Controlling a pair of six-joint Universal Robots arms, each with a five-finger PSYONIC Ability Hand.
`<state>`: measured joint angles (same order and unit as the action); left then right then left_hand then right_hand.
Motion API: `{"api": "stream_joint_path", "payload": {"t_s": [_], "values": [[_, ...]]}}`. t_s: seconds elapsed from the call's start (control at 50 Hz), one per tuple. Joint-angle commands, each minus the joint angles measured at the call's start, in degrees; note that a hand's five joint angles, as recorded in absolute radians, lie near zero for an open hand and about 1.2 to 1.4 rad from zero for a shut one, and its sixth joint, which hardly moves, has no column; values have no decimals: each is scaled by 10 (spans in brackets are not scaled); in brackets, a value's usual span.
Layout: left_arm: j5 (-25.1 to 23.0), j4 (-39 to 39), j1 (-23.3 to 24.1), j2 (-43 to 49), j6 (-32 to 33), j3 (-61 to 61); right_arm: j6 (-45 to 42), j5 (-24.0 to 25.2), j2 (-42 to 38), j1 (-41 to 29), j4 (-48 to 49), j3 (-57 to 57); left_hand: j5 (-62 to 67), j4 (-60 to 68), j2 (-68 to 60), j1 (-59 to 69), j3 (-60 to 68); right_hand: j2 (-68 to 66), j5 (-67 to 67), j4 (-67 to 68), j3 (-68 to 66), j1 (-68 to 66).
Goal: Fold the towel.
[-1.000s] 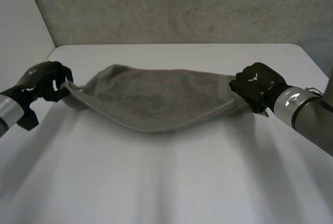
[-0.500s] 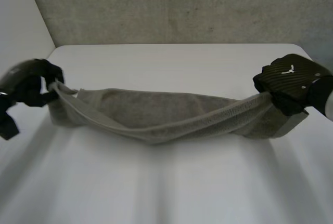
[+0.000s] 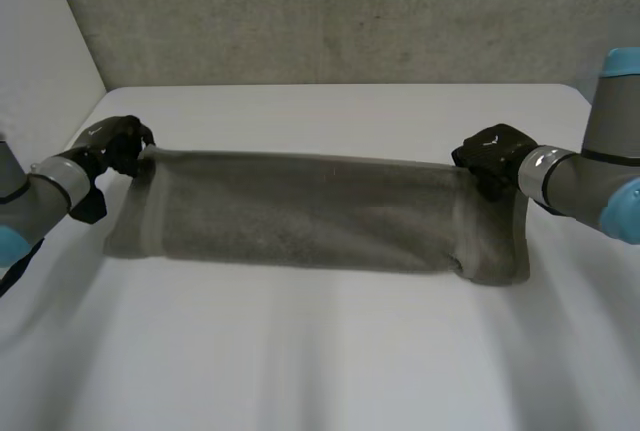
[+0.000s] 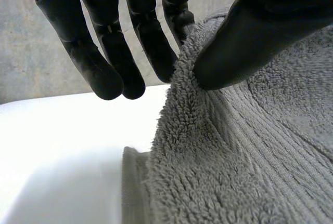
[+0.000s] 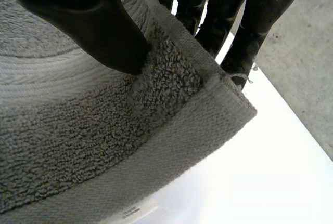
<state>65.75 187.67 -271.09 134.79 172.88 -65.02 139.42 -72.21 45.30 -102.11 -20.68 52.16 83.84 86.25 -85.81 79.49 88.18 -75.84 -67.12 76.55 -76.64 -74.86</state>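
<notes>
Folding in progress: a grey terry towel (image 3: 310, 216) lies stretched in a long band across the white counter (image 3: 330, 361). It seems to be doubled over lengthwise, though the layers are hard to separate in the head view. Its far long edge runs taut and nearly straight between the robot's two hands, and its near edge rests on the counter. A flat woven stripe crosses the looped pile near each short end. The towel's right end reaches a little further toward the near side than its left.

The left hand (image 3: 115, 141) holds the towel's far left corner. In the left wrist view the thumb presses into the pile while the fingers (image 4: 153, 47) stand behind the edge, pinching the cloth. The right hand (image 3: 490, 151) grips the far right corner the same way, with the thumb on top beside the ribbed stripe and the fingers (image 5: 255, 21) behind the hem.

A small white label (image 5: 131, 211) sits at the hem of the towel's right end; its dark print is too small to read. A rough grey wall (image 3: 330, 11) stands beyond the towel.
</notes>
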Motion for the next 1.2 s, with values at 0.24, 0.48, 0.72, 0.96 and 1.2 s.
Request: {"api": "stream_joint_path", "payload": {"t_s": [0.24,0.48,0.72,0.96,1.2], "values": [[15,-23,41,35,38,60,5,-27,-64,-20,31,-93,-503,-427,423,-360,-447,658,671,-666,666,649],[25,-43,47,-50,36,17,-2,-32,51,-35,27,-11,-586,-510,505,-442,-529,658,671,-666,666,649],[15,-21,46,-216,39,-173,56,-64,221,-25,85,285,-592,-516,512,-449,-536,658,671,-666,666,649],[15,32,54,-284,48,-278,74,-67,211,-8,211,419,-636,-560,556,-493,-579,587,600,-594,595,577],[15,42,54,-285,57,-296,73,-91,154,54,220,388,-653,-577,573,-509,-596,-42,-29,34,-34,-51]]}}
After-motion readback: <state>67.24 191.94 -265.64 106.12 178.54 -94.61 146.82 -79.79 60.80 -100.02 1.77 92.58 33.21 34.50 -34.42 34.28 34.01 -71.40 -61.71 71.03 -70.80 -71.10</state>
